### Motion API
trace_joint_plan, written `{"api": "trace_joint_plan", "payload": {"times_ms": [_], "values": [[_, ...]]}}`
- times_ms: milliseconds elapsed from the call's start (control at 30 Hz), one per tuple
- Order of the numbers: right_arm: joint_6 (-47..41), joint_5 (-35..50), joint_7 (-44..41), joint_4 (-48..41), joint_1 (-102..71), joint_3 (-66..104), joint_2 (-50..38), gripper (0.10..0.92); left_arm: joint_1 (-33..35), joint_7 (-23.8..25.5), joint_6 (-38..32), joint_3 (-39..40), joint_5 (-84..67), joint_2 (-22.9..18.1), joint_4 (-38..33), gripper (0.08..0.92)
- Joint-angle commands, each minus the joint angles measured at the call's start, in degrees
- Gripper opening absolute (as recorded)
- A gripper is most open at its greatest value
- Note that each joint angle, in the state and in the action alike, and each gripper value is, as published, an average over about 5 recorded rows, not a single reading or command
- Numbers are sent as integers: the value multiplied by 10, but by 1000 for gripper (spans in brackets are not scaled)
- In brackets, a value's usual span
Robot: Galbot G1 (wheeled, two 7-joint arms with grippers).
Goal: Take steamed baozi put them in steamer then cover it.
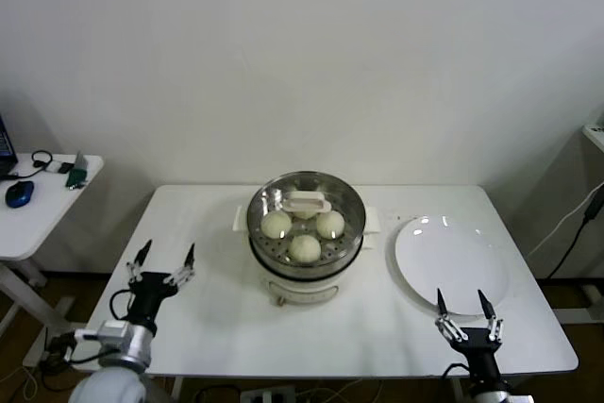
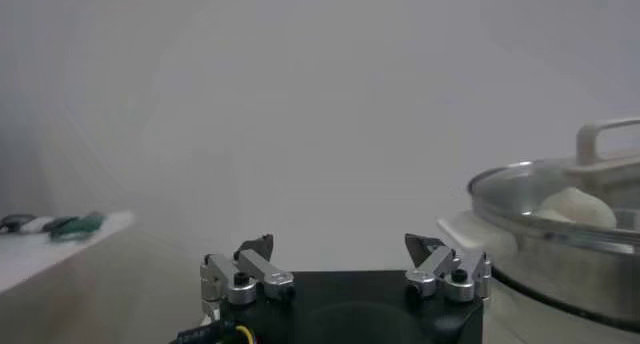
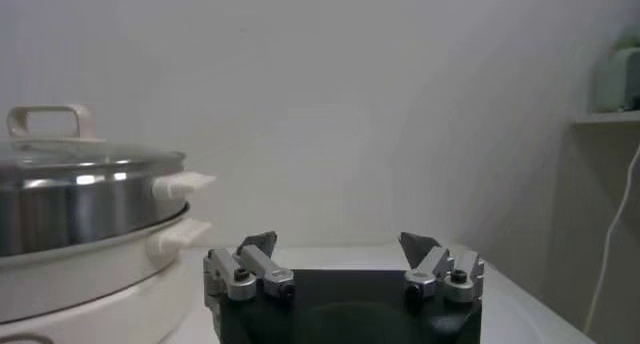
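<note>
Nearest the front edge of the white table [image 1: 217,327], both grippers hang well above the top with nothing in them. Left gripper [image 1: 162,262] by the front-left corner, fingers spread wide, empty, pointing toward the back edge, well apart from the steamer. Right gripper [image 1: 461,309] at the front-right, jaws wide too, empty, fingertips well above the near rim of the white plate [image 1: 453,261], which is bare. Each wrist view agrees: fingers apart, nothing between.

Mid-table, toward the back edge, the steamer [image 1: 304,233] stands on its white base. The cover [image 1: 306,207] already sits on it, white handle at centre, rim seated level as far as the head view shows. Through the glass three steamed baozi [image 1: 304,248] are clear on the perforated tray; a fourth probably lies under the handle, hard to tell.

Judgement: task looks essentially finished, buns in and lid on. Step in hand is parking the arms. To do it well: keep both grippers clear of the pot handles, don't nudge the base or bump the lid off its seat, and keep the right one clear of the plate rim.

Farther off, a side desk [image 1: 38,214] beyond the left edge carries a mouse and small items, not involved.
</note>
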Motion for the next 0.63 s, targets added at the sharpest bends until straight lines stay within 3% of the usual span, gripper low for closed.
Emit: {"api": "trace_joint_plan", "payload": {"times_ms": [33, 633], "values": [[7, -4, -4, -23, 2, -3, 0, 823, 44, -7, -143, -23, -53, -12, 97, 823], [10, -4, -2, -17, -5, -1, 2, 823, 47, -5, -139, -19, -46, -12, 88, 823]]}}
